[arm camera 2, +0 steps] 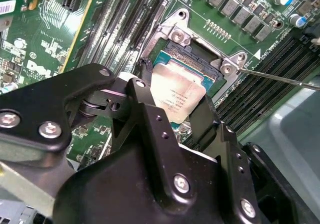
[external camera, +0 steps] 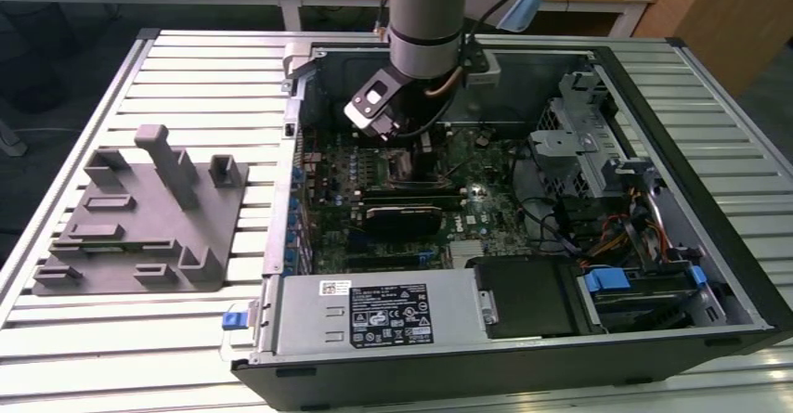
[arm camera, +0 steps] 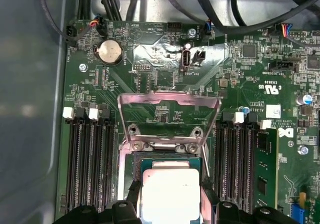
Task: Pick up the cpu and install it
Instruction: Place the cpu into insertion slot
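The cpu [arm camera 2: 177,91], a small square chip with a silvery top, lies tilted just over the open socket [arm camera 2: 192,58] on the green motherboard. My gripper [arm camera 2: 175,97] is shut on it, one black finger pressing each of two opposite edges. In the first wrist view the cpu [arm camera: 170,194] sits between the fingertips [arm camera: 132,200] of my gripper [arm camera: 170,199], over the socket [arm camera: 170,159]. The metal load plate [arm camera: 170,111] stands swung open. In the exterior view my gripper [external camera: 403,148] reaches down into the open computer case [external camera: 694,153].
Memory slots [arm camera: 90,159] and a fitted memory stick [arm camera: 265,169] flank the socket. A thin metal lever [arm camera 2: 280,77] sticks out beside it. A grey plastic fixture [external camera: 136,213] stands on the slatted table at the exterior view's left. The power supply [external camera: 371,316] and drive cage [external camera: 582,144] crowd the case.
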Action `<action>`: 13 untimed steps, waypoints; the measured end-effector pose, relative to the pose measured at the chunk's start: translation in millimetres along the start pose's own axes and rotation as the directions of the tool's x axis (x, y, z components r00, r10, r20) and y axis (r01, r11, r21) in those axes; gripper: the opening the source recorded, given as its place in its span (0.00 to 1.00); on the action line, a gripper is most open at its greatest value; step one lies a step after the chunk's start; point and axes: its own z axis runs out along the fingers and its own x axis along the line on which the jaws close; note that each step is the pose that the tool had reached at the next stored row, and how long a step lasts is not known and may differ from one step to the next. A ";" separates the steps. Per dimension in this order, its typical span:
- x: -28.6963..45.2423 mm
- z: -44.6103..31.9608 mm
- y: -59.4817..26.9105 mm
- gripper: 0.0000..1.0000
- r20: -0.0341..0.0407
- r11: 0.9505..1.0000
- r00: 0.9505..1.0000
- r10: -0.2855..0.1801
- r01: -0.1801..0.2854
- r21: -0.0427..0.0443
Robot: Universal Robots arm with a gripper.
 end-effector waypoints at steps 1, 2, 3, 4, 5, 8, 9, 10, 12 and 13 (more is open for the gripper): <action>0.2 0.3 -0.4 0.55 0.000 1.000 1.000 0.005 -0.005 0.000; 0.4 0.5 -0.8 0.55 0.000 1.000 1.000 0.010 -0.010 0.000; 0.6 0.7 -1.3 0.55 0.000 1.000 1.000 0.013 -0.013 0.000; 0.9 1.0 -1.7 0.55 0.000 1.000 1.000 0.017 -0.017 0.000; 1.4 1.5 -1.9 0.55 0.000 1.000 1.000 0.020 -0.020 0.000; 3.5 3.7 -2.0 0.55 0.000 1.000 1.000 0.027 -0.027 0.000; 4.0 4.4 -2.0 0.55 0.001 1.000 1.000 0.028 -0.028 0.000; 4.3 5.1 -2.0 0.55 0.001 1.000 1.000 0.030 -0.030 0.000; 4.4 6.4 -2.4 0.55 0.001 0.999 0.999 0.034 -0.034 0.000; 4.5 6.9 -2.7 0.55 0.001 0.999 0.999 0.035 -0.035 0.000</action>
